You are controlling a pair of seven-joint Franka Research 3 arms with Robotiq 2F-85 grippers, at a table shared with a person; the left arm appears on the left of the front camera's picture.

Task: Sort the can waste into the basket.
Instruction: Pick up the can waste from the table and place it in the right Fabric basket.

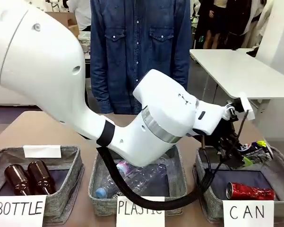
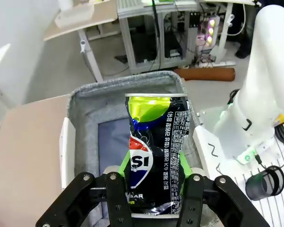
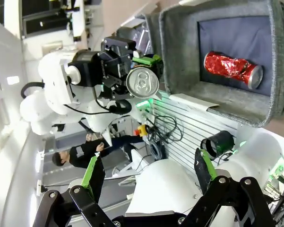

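- Left arm, white and bulky, reaches from the picture's left across the middle of the front view to the basket marked CAN at the right.
- Left gripper has its jaws clamped on the dark can, green pads pressing both sides; the can bears blue-yellow print and looks dented.
- Seen from the left wrist view, this can hangs above the grey basket's dark floor, near the wall that carries a white tag.
- Seen from the front, the dark can sits over the far rim of the CAN basket.
- Red can, shiny and crumpled, lies on its side on the floor of that basket, behind the white CAN card.
- Right gripper has its jaws wide apart, holding nothing, and looks toward the basket from outside it.
- Two like baskets stand to the left: the PLASTIC basket with clear bottles, and the BOTTLE basket with brown bottles.
- Person in a denim shirt stands at the far side of the table.
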